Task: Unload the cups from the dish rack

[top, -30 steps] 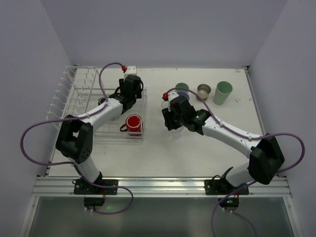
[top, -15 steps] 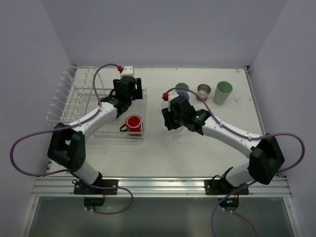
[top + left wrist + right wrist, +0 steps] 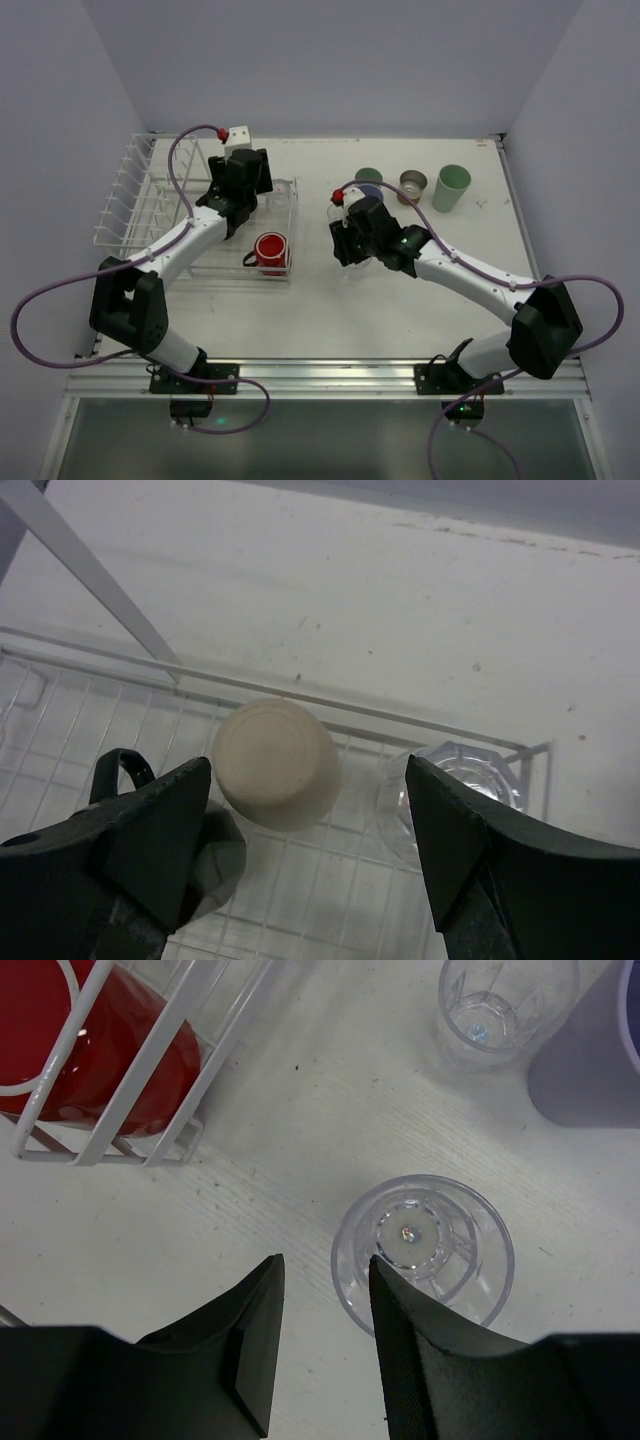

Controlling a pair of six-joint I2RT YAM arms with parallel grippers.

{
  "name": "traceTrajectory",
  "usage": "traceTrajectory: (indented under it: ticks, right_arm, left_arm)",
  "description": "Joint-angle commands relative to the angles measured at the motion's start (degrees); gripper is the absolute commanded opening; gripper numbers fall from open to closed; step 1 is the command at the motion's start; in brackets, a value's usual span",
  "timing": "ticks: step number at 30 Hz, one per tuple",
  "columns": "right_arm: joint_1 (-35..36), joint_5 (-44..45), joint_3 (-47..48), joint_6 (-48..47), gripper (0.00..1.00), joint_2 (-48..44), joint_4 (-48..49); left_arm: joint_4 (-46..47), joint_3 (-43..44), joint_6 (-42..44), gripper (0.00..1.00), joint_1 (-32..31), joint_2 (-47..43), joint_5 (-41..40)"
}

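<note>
Left arm [image 3: 185,240] stretches forward, left gripper [image 3: 300,860] spread wide; right arm [image 3: 470,275] angles inward, right gripper [image 3: 325,1335] seemingly parted narrowly.

Soft, even light falls from above in all three views, and the white table [image 3: 330,300] reads bright without blown-out patches. Shadows are faint and short, with a pale grey one beneath the beige cup [image 3: 275,765]. Small glints sparkle on the clear cup [image 3: 423,1250]. The dark fingers [image 3: 140,830] along the bottom edge of both wrist views look slightly soft. The overhead view is sharp.
</note>
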Motion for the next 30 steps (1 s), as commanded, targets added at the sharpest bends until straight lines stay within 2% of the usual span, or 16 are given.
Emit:
traceTrajectory:
  ticks: [1, 13, 16, 18, 19, 22, 27, 30]
  right_arm:
    - [0.05, -0.83, -0.92, 0.70, 0.42, -3.79, 2.97]
    - [0.14, -1.00, -1.36, 0.79, 0.42, -4.24, 3.85]
    - [0.14, -0.83, -1.45, 0.79, 0.42, -4.32, 3.94]
    - [0.05, -0.83, -1.45, 0.88, 0.42, -4.24, 4.03]
    - [0.05, -0.92, -1.45, 0.79, 0.42, -4.24, 4.11]
    - [0.05, -1.44, -1.45, 0.88, 0.42, -4.06, 4.73]
    - [0.05, -2.85, -2.76, 2.19, 0.42, -5.90, 7.62]
    - [0.05, -2.85, -5.48, 4.12, 0.44, -10.64, 12.54]
  left_arm:
    - [-2.22, 2.31, -1.10, 0.83, 3.61, 2.95, 0.39]
    - [-3.01, 4.16, -0.40, 0.83, 5.90, 9.28, 0.75]
    - [-2.13, 4.25, -0.31, 0.78, 6.25, 10.33, 2.25]
    - [-1.69, 4.34, -0.40, 0.67, 6.34, 10.60, 2.51]
    - [-1.60, 4.43, -0.31, 0.58, 6.34, 10.60, 2.86]
    - [-1.08, 4.52, -0.58, 0.45, 6.34, 9.38, 4.18]
    - [-0.55, 5.04, -1.02, 0.34, 6.25, 4.55, 7.95]
    - [-0.20, 5.04, -2.16, 0.32, 6.16, 1.38, 10.77]
